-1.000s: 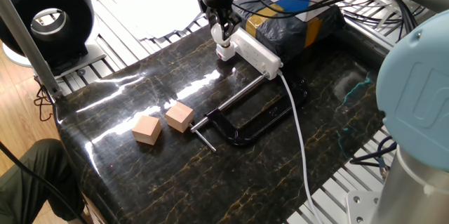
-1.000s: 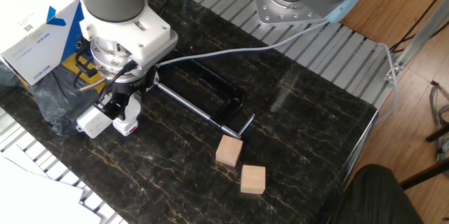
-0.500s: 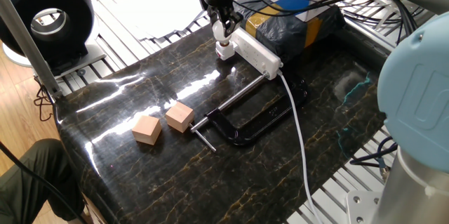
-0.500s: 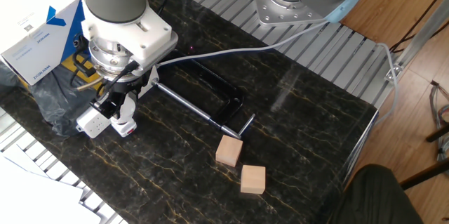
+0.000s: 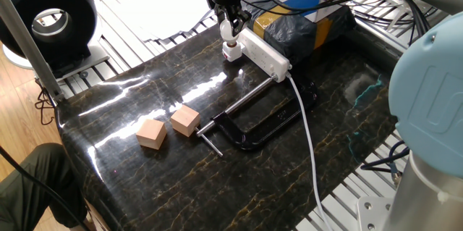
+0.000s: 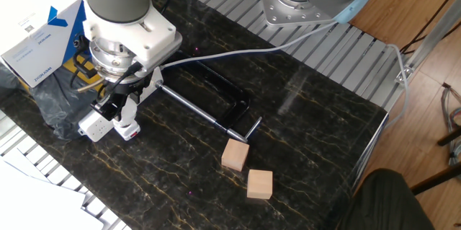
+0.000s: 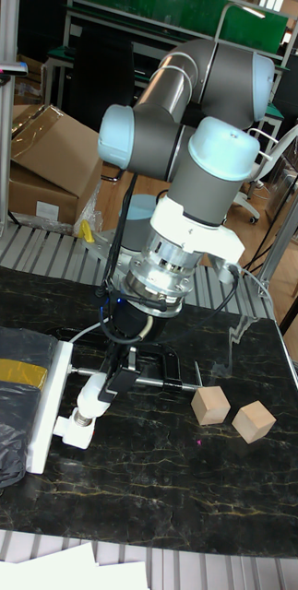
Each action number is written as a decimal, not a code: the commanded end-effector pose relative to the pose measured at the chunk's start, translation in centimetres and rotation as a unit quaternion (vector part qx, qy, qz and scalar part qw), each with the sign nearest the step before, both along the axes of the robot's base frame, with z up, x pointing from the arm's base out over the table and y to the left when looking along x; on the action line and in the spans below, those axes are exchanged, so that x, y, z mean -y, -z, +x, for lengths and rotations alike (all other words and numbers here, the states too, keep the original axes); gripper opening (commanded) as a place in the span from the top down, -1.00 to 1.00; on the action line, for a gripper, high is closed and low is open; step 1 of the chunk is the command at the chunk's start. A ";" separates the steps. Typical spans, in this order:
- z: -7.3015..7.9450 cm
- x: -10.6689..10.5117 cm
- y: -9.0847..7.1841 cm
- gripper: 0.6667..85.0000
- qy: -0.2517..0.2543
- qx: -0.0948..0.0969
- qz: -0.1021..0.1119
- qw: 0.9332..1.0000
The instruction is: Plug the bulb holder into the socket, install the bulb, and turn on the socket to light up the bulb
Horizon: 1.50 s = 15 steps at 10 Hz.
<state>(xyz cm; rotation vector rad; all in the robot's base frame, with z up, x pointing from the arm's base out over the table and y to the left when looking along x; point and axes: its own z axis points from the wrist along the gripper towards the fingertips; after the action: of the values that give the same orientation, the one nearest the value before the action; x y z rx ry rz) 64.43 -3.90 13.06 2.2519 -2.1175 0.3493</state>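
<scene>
- The hand (image 5: 231, 30) has moved slightly sideways over the last second, fingers closed on the bulb (image 6: 127, 113).
- Bulb sits over the bulb holder (image 5: 232, 52), at the far end of the socket (image 5: 265, 54).
- Judged: bulb being installed; switch-on not yet done.

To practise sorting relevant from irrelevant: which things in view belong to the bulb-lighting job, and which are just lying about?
Job: bulb, bulb holder, socket, gripper.
Lying about: wooden cubes, black clamp.
</scene>
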 end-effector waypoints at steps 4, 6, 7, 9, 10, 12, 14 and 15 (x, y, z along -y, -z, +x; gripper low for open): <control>-0.5 -1.4 -1.2 0.99 -0.004 -0.004 0.023 1.000; -0.2 -1.6 -0.8 0.99 -0.011 -0.003 0.034 0.999; -0.3 -1.7 -0.7 0.99 -0.010 -0.006 0.036 0.999; -1.0 -1.4 -0.4 0.99 -0.003 -0.015 0.040 0.999; -1.5 -1.3 -0.2 0.99 0.000 -0.022 0.048 0.999; -1.9 -0.9 -0.7 0.99 -0.004 -0.022 0.046 0.999; -1.8 -1.0 -1.3 0.99 -0.008 -0.018 0.040 0.999; -1.7 -1.0 -1.3 0.99 -0.009 -0.015 0.041 0.999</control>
<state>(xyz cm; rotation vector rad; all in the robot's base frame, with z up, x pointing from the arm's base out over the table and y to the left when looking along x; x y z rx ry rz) 62.79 -3.06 13.96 2.2965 -2.1271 0.2345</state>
